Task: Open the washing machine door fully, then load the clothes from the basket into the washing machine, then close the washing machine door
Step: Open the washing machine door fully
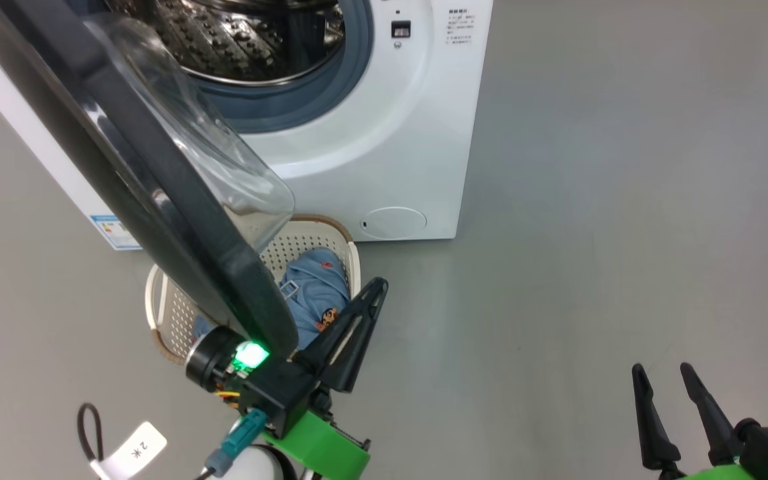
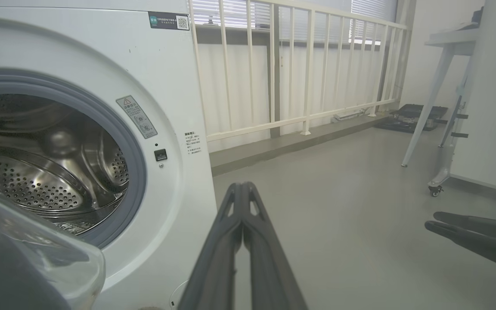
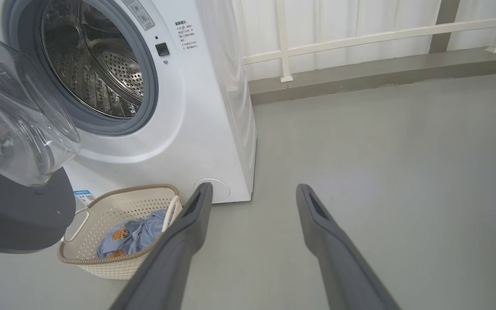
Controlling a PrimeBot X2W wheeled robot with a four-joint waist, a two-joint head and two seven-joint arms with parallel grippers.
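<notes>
Washing machine point(image 1: 371, 133): white front-loader standing on the grey floor point(image 1: 591, 233), with its round opening uncovered.
Drum point(image 1: 251, 40): perforated steel, ringed by the grey-blue gasket point(image 1: 341, 93).
Washing machine door point(image 1: 244, 300): swung open, standing out from the front at the left of the opening. Its black rim runs diagonally across the head view, and the clear glass bowl point(image 1: 224, 153) bulges toward the machine side.
Basket point(image 1: 321, 230): on the floor just in front of the machine, below the opening. In the head view the door's lower edge covers its left part.
Clothes point(image 1: 314, 287): a light blue bundle with orange patches, lying inside the basket and not gripped by either arm.
Left jaws: closed tight, the fingers point(image 1: 351, 333) pressed together with nothing between them. They sit just beside the door's lower rim, over the near edge of the basket in the head view. Whether the wrist touches the rim cannot be told.
Right jaws: spread wide and empty, the fingers point(image 1: 651, 420) low at the right over the floor, well apart from the machine and the basket.
Flap point(image 1: 394, 222): small, round and white, low on the machine's front, just beyond the basket.
Energy sticker point(image 1: 114, 230): blue, low on the front at the left, near the basket.
Railing point(image 2: 274, 64): white bars behind the machine.
</notes>
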